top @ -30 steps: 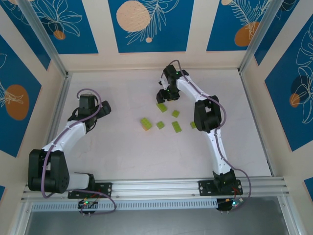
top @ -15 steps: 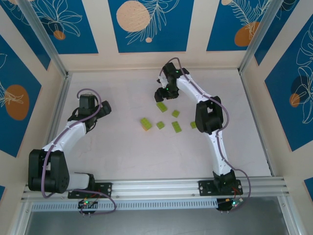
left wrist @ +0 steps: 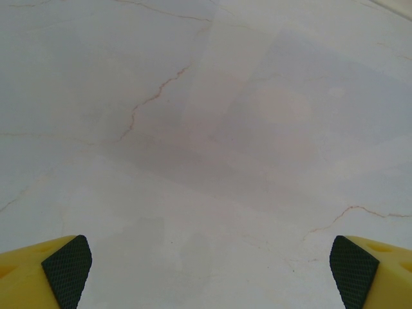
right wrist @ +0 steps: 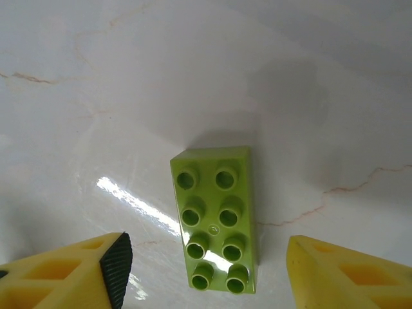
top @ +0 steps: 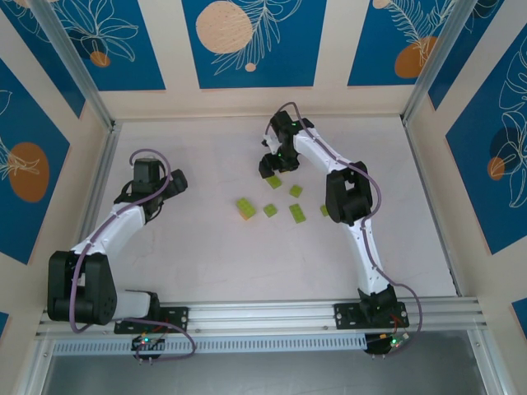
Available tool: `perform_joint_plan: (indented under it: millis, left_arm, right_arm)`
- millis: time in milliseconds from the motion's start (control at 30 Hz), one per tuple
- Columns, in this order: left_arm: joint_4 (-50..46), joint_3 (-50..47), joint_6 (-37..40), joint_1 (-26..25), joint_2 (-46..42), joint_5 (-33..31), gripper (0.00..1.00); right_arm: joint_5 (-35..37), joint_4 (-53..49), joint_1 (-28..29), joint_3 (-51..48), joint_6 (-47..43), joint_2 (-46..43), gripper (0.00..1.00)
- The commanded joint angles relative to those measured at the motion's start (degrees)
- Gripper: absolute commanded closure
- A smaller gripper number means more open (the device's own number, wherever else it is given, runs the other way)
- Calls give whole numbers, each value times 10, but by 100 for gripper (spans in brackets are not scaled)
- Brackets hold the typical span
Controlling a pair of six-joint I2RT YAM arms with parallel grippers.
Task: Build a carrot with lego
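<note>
White marble table (top: 214, 255) — blue floral walls (top: 251, 41).

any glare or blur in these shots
Right wrist: a bright glare streak on the table beside the lime brick, focus sharp; left wrist: soft, even light, no glare; top external: evenly lit, no blur.

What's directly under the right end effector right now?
Under the right end effector, a lime-green eight-stud brick lies studs-up on the table, between its open fingers, touching neither. Its underside is covered.
</note>
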Motion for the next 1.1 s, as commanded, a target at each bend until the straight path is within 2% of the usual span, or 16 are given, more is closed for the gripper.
perform_joint_plan:
  millis: [0,567,1067]
  left_arm:
    - [-1,17,7,4,-1,10,2]
    - [0,17,7,4,0,10,2]
    - [0,17,7,4,2,10,2]
  right_arm:
    - [-2,-17,7,-13,-13,16,35]
    - [8,-9,12,-17,-13,25,40]
    - [-1,-7,9,7,-4,39,52]
